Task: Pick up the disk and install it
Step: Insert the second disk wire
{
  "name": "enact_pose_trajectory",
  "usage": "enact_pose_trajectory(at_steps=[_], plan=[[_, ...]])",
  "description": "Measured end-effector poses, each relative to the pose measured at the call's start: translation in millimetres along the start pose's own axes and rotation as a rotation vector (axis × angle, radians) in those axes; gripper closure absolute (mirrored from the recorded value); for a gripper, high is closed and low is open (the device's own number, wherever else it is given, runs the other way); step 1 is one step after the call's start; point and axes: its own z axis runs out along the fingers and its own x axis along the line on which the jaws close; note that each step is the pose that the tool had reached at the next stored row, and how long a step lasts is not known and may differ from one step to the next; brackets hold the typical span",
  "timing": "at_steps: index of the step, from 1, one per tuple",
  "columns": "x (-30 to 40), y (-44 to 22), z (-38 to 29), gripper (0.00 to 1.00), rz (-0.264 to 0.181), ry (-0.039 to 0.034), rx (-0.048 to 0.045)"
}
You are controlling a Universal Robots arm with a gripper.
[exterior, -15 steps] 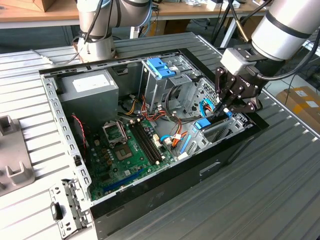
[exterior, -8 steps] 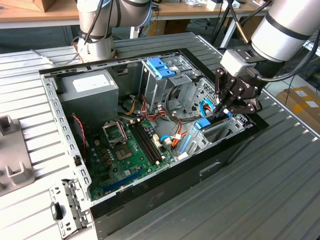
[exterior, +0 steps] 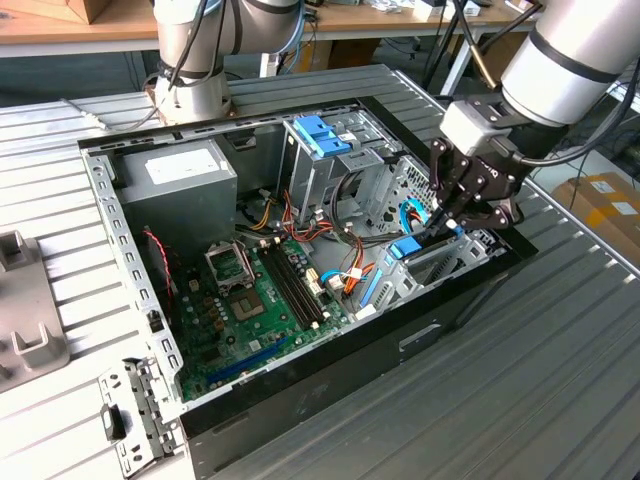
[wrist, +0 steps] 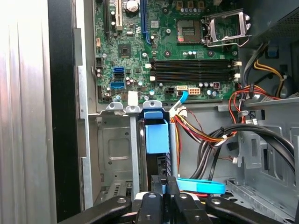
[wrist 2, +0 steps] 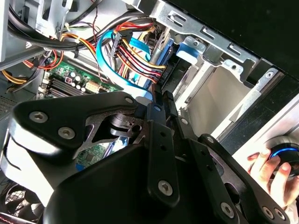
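In the exterior view the tool (exterior: 452, 212), clamped on the disk (exterior: 425, 244), holds it edge-on in the bay, where it could jam or snag the cables (exterior: 345, 280); in both wrist views the disk (wrist: 156, 140) runs straight out between the closed fingers (wrist 2: 161, 112), with cables (wrist 2: 133, 53) just beside it.

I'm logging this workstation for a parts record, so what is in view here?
computer case: one, black, open on the ribbed metal table.
motherboard: one, green, on the case floor.
power supply: one, grey, in a case corner.
upright drive cage: one, metal, with a blue bracket on top.
disk: one, dark in a light-blue carrier, standing on edge in the bay at the case's front.
cables: a bundle, red, yellow, black and blue, beside the disk.
person's hand: one, on a knob outside the case.
claw: one, black, shut on the disk.
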Motion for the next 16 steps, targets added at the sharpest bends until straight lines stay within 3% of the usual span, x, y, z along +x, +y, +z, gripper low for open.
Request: enact_pose_trajectory(at_steps=[6,12,15,16], plan=[[0.3,0.6,0.1,0.84,0.0,-0.0003,0.0],[0.0,0.6,-4.4,0.84,0.0,-0.0006,0.0],[-0.5,0.4,-4.7,0.84,0.0,-0.0023,-0.0002],[-1.5,0.4,-4.7,0.84,0.0,-0.006,-0.0004]])
